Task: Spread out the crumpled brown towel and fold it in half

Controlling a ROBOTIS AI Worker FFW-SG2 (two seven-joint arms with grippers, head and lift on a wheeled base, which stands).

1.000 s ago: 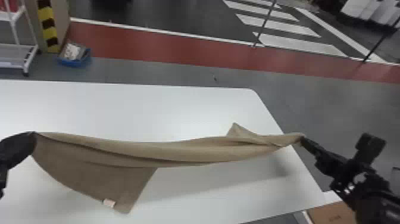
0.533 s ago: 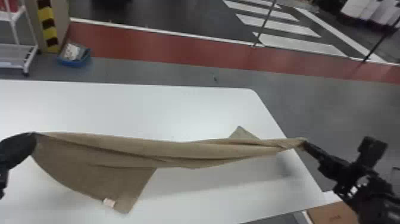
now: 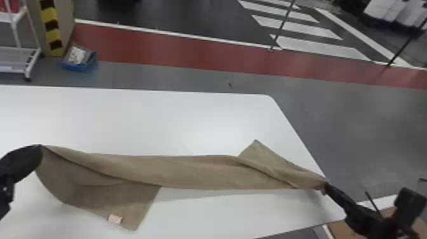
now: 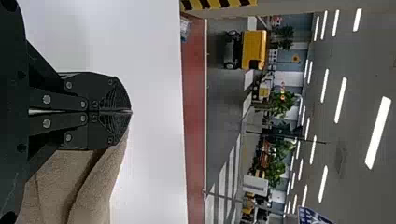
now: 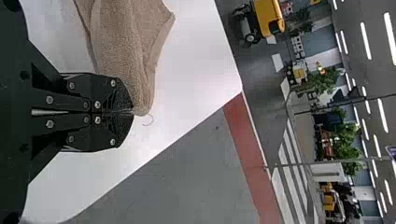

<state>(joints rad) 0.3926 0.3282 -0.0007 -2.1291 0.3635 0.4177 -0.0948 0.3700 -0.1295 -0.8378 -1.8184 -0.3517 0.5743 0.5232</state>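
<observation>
A brown towel (image 3: 190, 173) stretches across the white table (image 3: 127, 120) as a long, rumpled band, strung between my two grippers. Toward its left end a wide flap, with a small pale label (image 3: 114, 219) near its lower edge, spreads toward me; near the right end a pointed corner (image 3: 256, 151) juts out on the far side. I can't tell how much of the cloth touches the tabletop.

My left gripper (image 4: 131, 111) has its fingers pressed together, clamped on one end of the towel. My right gripper (image 5: 133, 112) is likewise closed on the opposite end, close to the table's right edge.

I judge the spreading to be partway along: both ends are held and the length is drawn out, but the width is bunched and looks twisted. Opening that out, laying the towel flat and folding it in half all remain.
</observation>
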